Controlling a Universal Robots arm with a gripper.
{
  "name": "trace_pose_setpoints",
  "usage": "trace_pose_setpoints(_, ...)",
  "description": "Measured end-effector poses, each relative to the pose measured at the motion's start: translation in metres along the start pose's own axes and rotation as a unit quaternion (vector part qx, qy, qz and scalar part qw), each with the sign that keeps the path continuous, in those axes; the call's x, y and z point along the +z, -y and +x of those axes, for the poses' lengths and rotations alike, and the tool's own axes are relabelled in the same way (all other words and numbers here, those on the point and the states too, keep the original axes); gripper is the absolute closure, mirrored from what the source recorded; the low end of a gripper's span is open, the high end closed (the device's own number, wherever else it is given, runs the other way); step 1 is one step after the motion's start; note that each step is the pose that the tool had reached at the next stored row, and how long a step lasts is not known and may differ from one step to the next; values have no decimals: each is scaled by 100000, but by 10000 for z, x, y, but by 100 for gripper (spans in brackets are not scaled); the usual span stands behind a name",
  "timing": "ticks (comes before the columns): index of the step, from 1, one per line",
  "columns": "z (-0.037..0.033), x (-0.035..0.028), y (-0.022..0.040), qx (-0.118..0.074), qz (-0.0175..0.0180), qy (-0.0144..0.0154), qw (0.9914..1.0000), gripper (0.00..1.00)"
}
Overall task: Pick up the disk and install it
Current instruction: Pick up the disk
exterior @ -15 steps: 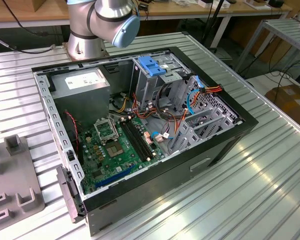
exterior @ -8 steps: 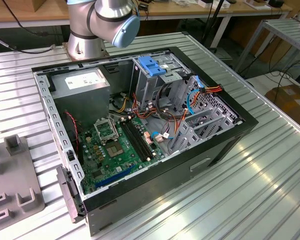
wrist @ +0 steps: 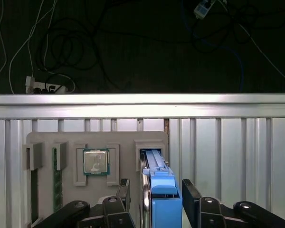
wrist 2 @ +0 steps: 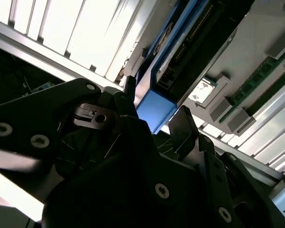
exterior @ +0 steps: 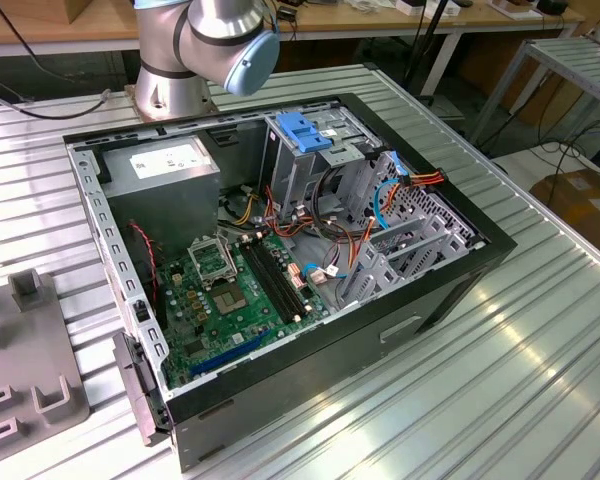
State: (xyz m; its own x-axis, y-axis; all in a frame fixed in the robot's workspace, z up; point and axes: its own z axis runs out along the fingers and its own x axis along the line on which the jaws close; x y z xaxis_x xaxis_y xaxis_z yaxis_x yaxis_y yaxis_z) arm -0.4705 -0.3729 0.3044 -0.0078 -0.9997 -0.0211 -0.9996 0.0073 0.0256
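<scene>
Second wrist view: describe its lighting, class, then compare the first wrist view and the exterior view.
Second wrist view: the table slats are blown out white, the gripper a near-black silhouette. First wrist view: dark floor beyond, a bright glare band along the table edge. Exterior view: even light, soft streaky reflections on the table.

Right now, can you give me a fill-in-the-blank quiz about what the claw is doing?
1. The claw straddles the disk, whose plastic frame is ____.
2. The disk stands on edge in a slot of the grey ____.
3. The claw is ____, not clamped on the disk.
4. The computer case rests on a ribbed metal ____.

Missing words: blue; tray; open; table.
</scene>
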Motion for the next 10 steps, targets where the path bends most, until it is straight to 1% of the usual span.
trace_pose_setpoints(7, -6, 14, 11, 323, 5, 6, 99999, 44)
trace_pose_setpoints(8, -6, 16, 12, 578, 9, 6, 99998, 46)
trace_pose_setpoints(9, -7, 17, 16, 744, 26, 1, 99997, 53)
trace_pose_setpoints(10, -7, 17, 22, 880, 25, -24, 99996, 53)
